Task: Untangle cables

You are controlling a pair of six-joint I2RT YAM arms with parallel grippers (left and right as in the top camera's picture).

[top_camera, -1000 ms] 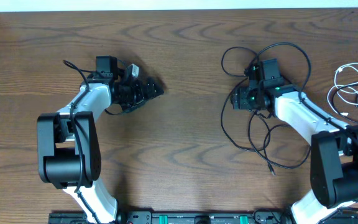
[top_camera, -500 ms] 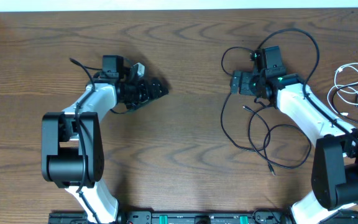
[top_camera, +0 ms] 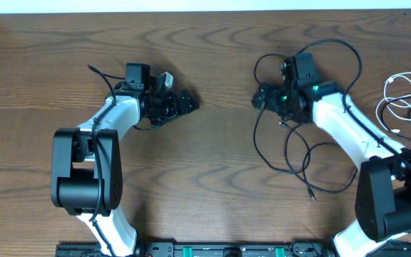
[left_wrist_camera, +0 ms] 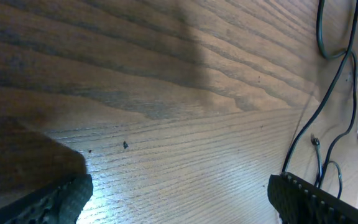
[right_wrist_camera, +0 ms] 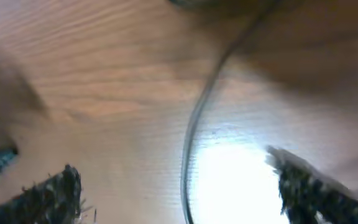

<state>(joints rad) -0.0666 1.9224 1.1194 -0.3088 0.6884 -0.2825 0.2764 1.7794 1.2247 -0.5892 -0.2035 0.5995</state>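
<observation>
both pincers stand spread, holding nothing. one black cord [top_camera: 305,153] loops over the counter [top_camera: 205,178] on the right, one strand beneath the right pincer [top_camera: 261,96]. the white cord [top_camera: 402,96] lies coiled at the far right edge, and the left pincer [top_camera: 184,104] is well apart.

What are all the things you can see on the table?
black cords: two, black, one in loose loops on the right half of the table, one at the right edge
white cord: one, white, coiled near the right edge, with a black cord lying across it
table: one, brown wood, under everything
arms: two, white and black, one on each side
left end effector: one, black, open, over bare wood on the left, holding nothing
right end effector: one, black, open, over one black cord's loops, with a strand running between its fingers
</observation>
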